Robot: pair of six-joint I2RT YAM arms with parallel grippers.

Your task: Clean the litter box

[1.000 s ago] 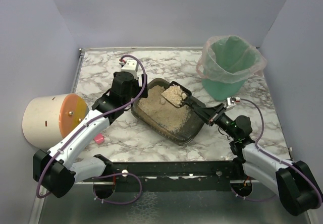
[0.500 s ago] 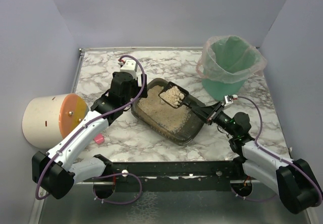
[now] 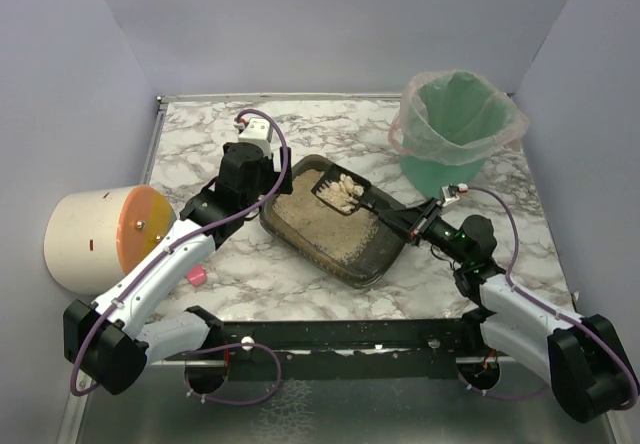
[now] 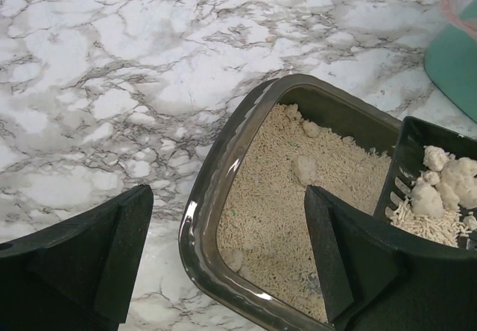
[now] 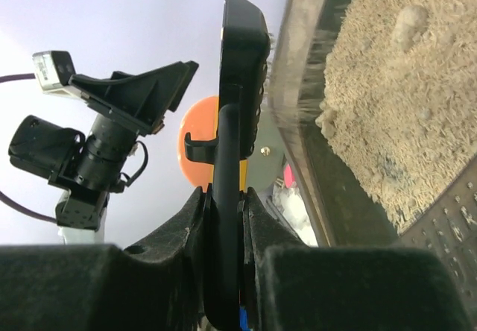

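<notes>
The litter box, a dark tray of beige litter, sits mid-table; it also shows in the left wrist view and the right wrist view. My right gripper is shut on the handle of the black slotted scoop, which it holds above the box's far end with whitish clumps in it. In the right wrist view the scoop stands edge-on between the fingers. My left gripper is open and hovers well above the box's left rim.
A green bucket lined with a clear bag stands at the back right. A cream cylinder with an orange lid lies at the left edge. A small pink object lies by the left arm. Grey walls enclose the table.
Loose litter has sifted out of the scoop, leaving whitish clumps. The right wrist has moved slightly back and right. The left arm has not moved.
</notes>
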